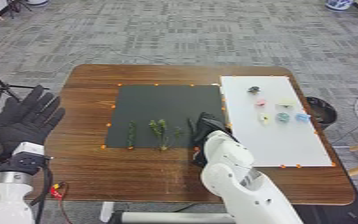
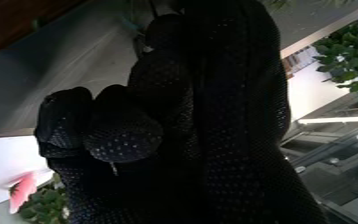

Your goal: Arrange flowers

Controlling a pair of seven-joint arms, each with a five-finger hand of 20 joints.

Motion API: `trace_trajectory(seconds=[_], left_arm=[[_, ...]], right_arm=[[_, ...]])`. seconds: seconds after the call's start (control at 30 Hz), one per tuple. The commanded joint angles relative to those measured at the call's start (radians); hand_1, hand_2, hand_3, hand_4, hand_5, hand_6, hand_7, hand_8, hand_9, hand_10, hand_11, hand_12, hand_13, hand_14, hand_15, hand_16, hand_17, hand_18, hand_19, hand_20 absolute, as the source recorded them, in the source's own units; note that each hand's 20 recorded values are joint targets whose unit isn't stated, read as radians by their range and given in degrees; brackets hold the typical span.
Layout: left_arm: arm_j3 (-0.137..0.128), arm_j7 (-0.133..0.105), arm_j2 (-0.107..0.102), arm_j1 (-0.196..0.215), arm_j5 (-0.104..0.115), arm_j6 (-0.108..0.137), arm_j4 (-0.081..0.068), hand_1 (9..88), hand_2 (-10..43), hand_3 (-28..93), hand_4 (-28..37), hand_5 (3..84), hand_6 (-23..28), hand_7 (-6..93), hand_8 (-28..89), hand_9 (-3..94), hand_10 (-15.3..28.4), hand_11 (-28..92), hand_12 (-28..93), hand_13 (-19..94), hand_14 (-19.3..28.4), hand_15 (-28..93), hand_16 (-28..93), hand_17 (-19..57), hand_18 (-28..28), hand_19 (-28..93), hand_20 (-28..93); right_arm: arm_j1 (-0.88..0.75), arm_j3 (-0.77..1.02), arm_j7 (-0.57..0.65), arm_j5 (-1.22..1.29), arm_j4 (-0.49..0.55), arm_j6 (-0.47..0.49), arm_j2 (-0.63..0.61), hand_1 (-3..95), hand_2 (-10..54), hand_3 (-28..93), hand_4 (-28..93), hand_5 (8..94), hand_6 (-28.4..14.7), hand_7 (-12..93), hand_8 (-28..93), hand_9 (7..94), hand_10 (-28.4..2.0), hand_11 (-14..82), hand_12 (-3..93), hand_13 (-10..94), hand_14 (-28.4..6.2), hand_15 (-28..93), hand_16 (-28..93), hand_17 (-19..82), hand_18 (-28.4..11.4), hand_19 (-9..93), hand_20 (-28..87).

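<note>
While the left hand (image 1: 24, 120) is hovering with fingers straight, the right hand (image 1: 213, 122) — fingers curled — is gripping a thin stem (image 2: 115, 169) beside the white board (image 1: 269, 142).

Even, fairly bright light fills the head view, with mostly soft shadows. The white sheet (image 1: 291, 142) at 3 o'clock is the brightest broad patch, while the black mat (image 1: 144, 105) near the centre stays dull. At 9 o'clock the left hand (image 1: 23, 125) is very dark. In the right wrist view, a strip light (image 2: 335, 120) and small round glints glare beside the deeply shadowed black glove (image 2: 238, 100), and a pale sheen crosses the dark surface.
</note>
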State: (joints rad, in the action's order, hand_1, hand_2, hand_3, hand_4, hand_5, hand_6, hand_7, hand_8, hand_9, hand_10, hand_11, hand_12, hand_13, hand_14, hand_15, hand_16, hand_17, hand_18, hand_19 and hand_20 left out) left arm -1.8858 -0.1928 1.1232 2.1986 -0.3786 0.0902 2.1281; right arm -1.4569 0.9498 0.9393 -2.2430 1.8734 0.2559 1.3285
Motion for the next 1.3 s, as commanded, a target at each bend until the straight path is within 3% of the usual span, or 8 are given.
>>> trace_trajectory(seconds=[0.03, 0.7, 0.8, 0.87, 0.93, 1.0, 1.23, 1.3], left_arm=[[0.008, 0.008, -0.002, 0.001, 0.005, 0.006, -0.003, 25.0, 14.8, 71, -28.3, 38.6, 9.1, 8.6, -8, 30.8, 16.9, 17, 8, 22, 16.2, 20, -4, -11.0, 14.6, 36, 7], [0.014, -0.002, 0.006, 0.002, 0.020, 0.014, -0.004, 25.4, 15.9, 74, -28.3, 37.9, 9.0, 8.8, -8, 30.8, 16.9, 17, 8, 22, 16.3, 20, -3, -11.1, 14.7, 36, 7], [0.016, -0.002, 0.008, 0.002, 0.018, 0.011, -0.005, 25.5, 15.8, 73, -28.3, 37.9, 9.0, 8.9, -8, 30.8, 17.0, 18, 8, 22, 16.3, 21, -4, -11.1, 14.7, 36, 7], [0.016, -0.002, 0.010, 0.004, 0.014, 0.009, -0.004, 25.5, 15.7, 73, -28.3, 37.9, 9.0, 9.0, -8, 30.8, 17.1, 18, 8, 22, 16.3, 21, -4, -11.1, 14.7, 36, 7], [0.027, -0.002, 0.009, -0.005, 0.018, 0.017, -0.009, 25.5, 15.6, 73, -28.3, 37.9, 9.1, 9.0, -8, 30.8, 17.0, 18, 8, 22, 16.3, 21, -4, -11.1, 14.7, 36, 7], [0.032, -0.004, 0.014, -0.007, 0.018, 0.014, -0.009, 25.3, 15.5, 73, -28.3, 37.9, 9.1, 9.2, -8, 30.9, 17.0, 18, 8, 22, 16.3, 21, -4, -11.1, 14.7, 36, 7], [0.032, -0.008, 0.026, -0.006, 0.008, 0.009, -0.009, 25.1, 15.3, 73, -28.3, 38.1, 9.1, 9.2, -8, 30.9, 17.1, 18, 8, 22, 16.3, 21, -4, -11.1, 14.7, 36, 7], [0.031, -0.008, 0.027, -0.007, 0.006, 0.010, -0.010, 25.0, 15.3, 73, -28.3, 38.1, 9.2, 9.2, -8, 30.9, 17.1, 18, 8, 22, 16.3, 21, -4, -11.1, 14.7, 36, 7]], right_arm=[[-0.007, 0.000, 0.010, 0.012, -0.005, 0.020, 0.018, 84.3, -9.4, -28, 62, 71.2, -3.9, 49, 21, 78.7, -11.1, 49.5, 55.1, 76, -12.3, 75, 45, 43, -28.2, 91, 36], [-0.024, 0.030, 0.011, 0.022, 0.063, 0.047, -0.019, 77.8, -9.5, -28, 57, 65.5, -4.1, 48, 18, 73.3, -14.0, 52.3, 50.8, 72, -13.3, 75, 45, 40, -28.3, 91, 36], [-0.037, 0.032, -0.048, -0.058, 0.071, -0.039, -0.035, 76.2, -9.5, -28, 56, 64.1, -4.8, 48, 17, 71.9, -14.8, 53.5, 48.4, 72, -13.5, 75, 45, 40, -28.3, 90, 35], [-0.038, 0.027, -0.092, -0.160, 0.057, -0.145, -0.049, 52.4, -9.5, 34, 10, 65.0, -5.6, 42, 15, 70.9, -15.4, 54.7, 43.3, 70, -13.6, 75, 42, 39, -27.7, 89, 36], [-0.036, 0.044, -0.109, -0.209, 0.059, -0.221, -0.060, 38.7, -9.5, 68, -16, 64.4, -6.7, 39, 5, 69.6, -15.4, 54.4, 42.0, 70, -13.6, 74, 42, 39, -27.5, 89, 34], [-0.025, 0.074, -0.138, -0.242, 0.051, -0.267, -0.074, 36.3, -9.5, 71, -18, 63.7, -7.4, 39, -10, 68.2, -15.7, 54.3, 41.3, 69, -13.8, 73, 42, 38, -27.5, 88, 33], [0.020, 0.214, -0.184, -0.211, 0.008, -0.348, -0.144, 34.4, -9.5, 72, -19, 62.7, -8.9, 24, -8, 66.9, -17.8, 44.5, 33.5, 64, -15.3, 73, 39, 34, -27.5, 86, 35], [0.037, 0.253, -0.179, -0.207, -0.005, -0.267, -0.175, 35.1, -9.5, 73, -18, 61.7, -8.7, 22, -8, 66.3, -18.2, 38.0, 29.9, 62, -15.0, 71, 38, 32, -26.1, 83, 34]])
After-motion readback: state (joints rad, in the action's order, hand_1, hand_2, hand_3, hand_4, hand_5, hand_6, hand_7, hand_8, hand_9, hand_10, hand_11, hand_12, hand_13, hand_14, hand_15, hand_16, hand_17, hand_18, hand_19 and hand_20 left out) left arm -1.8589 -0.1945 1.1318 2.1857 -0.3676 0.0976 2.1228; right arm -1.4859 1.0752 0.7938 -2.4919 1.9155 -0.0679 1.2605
